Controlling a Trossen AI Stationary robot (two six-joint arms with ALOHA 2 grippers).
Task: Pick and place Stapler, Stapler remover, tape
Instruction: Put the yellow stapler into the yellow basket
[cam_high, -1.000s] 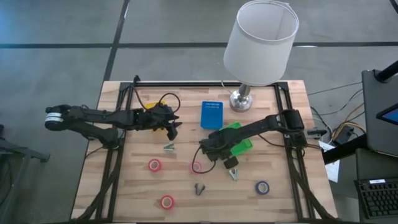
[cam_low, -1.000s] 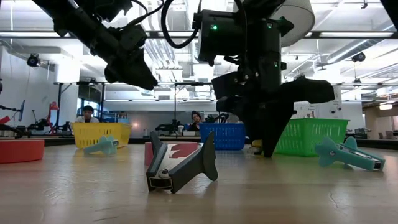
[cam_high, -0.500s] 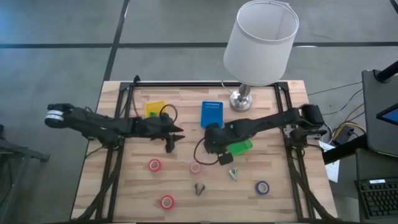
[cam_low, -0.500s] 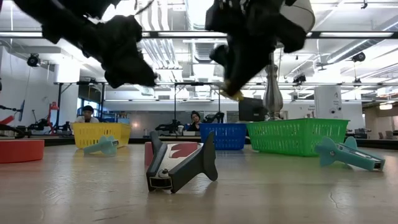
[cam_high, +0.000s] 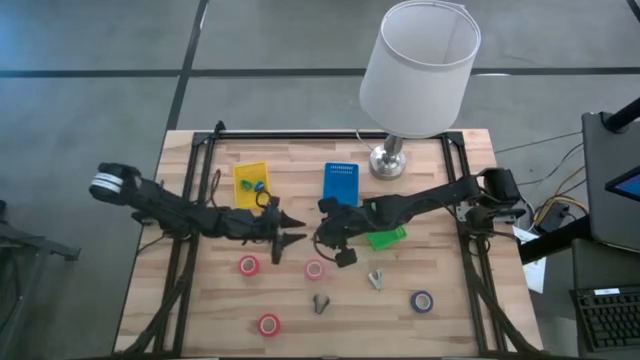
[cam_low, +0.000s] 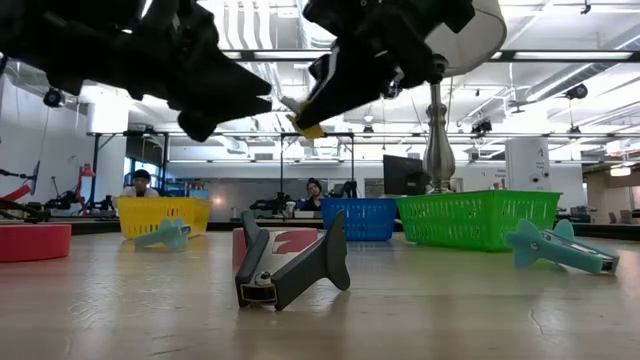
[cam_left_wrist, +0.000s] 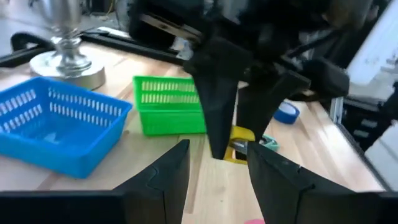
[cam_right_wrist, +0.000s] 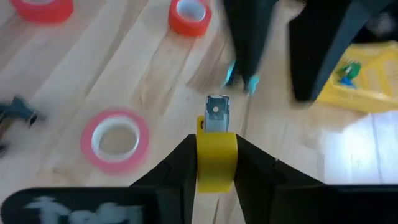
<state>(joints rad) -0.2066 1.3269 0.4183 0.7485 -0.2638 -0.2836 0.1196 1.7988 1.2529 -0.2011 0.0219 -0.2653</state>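
we see both arms reaching toward the middle of the wooden desk (cam_high: 440, 320). the right gripper (cam_right_wrist: 216, 163) holds a yellow stapler (cam_right_wrist: 216, 149) between its fingers, clamped around the body, with the metal nose poking out ahead; in the low view the stapler (cam_low: 303, 120) hangs well above the desk. from above, this gripper (cam_high: 330, 238) sits just beside the green basket (cam_high: 385, 236) and below the blue basket (cam_high: 340, 184).

the left gripper (cam_high: 292, 228) points toward the right one, close to it, its fingers (cam_left_wrist: 166, 177) spread apart with nothing between them. through that gap the left wrist view shows the stapler (cam_left_wrist: 239, 144) in the other arm's grip.

a yellow basket (cam_high: 250, 180) lies behind the left arm, with small coloured things inside that we cannot make out.

tape: one red roll (cam_high: 248, 265) under the left gripper, one pink roll (cam_high: 315, 269) under the right gripper, one red roll (cam_high: 268, 324) near the front edge, one blue roll (cam_high: 422, 301) toward the right.

a dark staple remover (cam_high: 320, 303) lies near the front; in the low view it is tipped on its side (cam_low: 290, 265). a teal staple remover (cam_high: 376, 280) lies right of it. a lamp (cam_high: 420, 65) stands at the back.
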